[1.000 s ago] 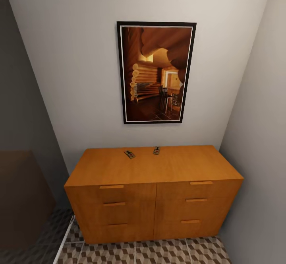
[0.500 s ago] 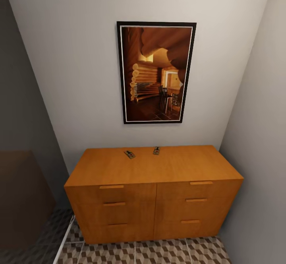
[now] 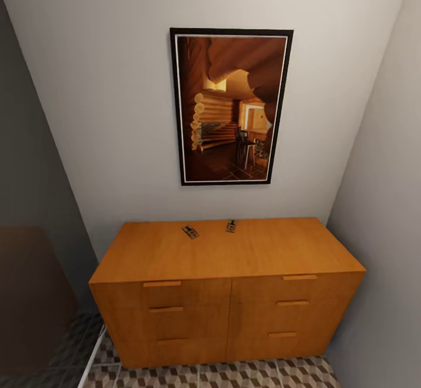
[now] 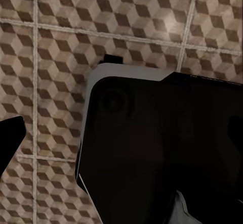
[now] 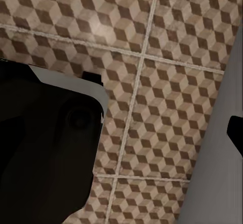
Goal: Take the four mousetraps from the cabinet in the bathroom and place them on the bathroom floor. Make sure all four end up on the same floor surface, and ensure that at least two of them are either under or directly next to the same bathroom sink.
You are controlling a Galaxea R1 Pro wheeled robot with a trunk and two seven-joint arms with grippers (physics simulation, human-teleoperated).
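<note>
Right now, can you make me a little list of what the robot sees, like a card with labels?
Furniture: low orange-brown wooden cabinet with six bar-handled drawer fronts, all shut
On its flat top: two tiny dark-brown mousetraps, one left, one right, near the back wall, apart
Wall: black-framed picture of a log cabin room above the cabinet
Floor: cube-pattern brown and beige tiles
Arms: both wrist cameras look down at floor tiles; fingers' state cannot be told
</note>
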